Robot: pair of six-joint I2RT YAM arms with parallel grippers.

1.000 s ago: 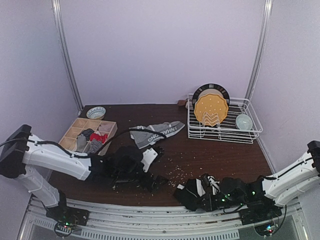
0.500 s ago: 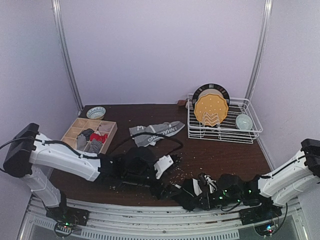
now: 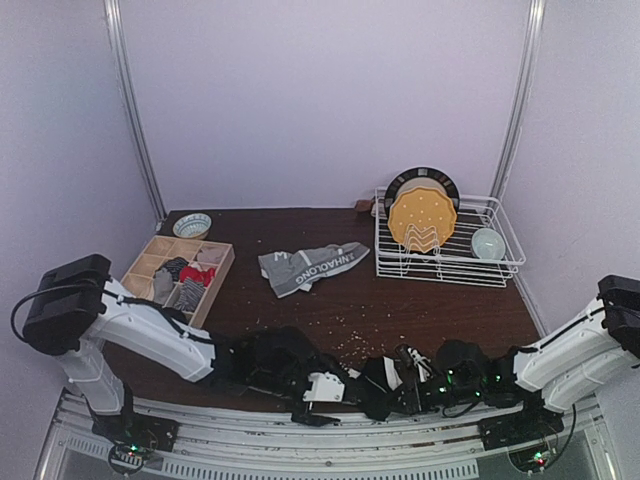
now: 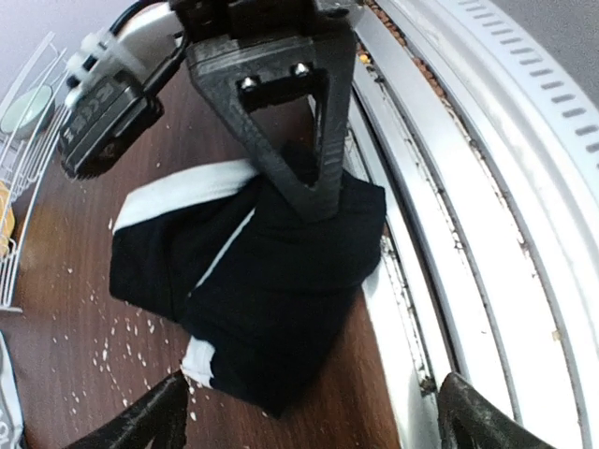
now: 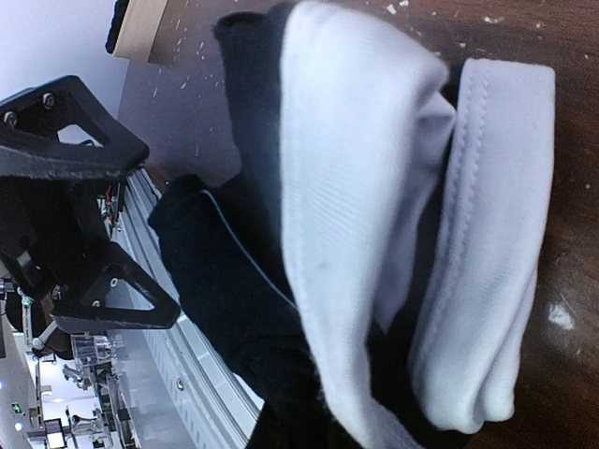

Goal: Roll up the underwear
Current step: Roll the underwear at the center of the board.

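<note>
Black brief [image 4: 271, 281] bunched at table's [image 3: 450, 310] near edge, not rolled. Left gripper [image 4: 314, 418] wide open beside it; right gripper [image 4: 314, 187] on the cloth, grip can't tell. Grey lettered brief [image 3: 312, 267] lies flat mid-table, unrolled.

Black underwear [image 5: 234, 309], white waistband [image 5: 346, 187] folded double, fills the view on the brown table [image 5: 524, 28], left end effector [image 5: 161, 227] just beside

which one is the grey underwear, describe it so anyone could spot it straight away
On the dark table, look between the wooden divided box on the left and the white wire dish rack on the right. The grey underwear lies crumpled there alone; its waistband carries white letters, unlike the black pair at the near edge.
</note>
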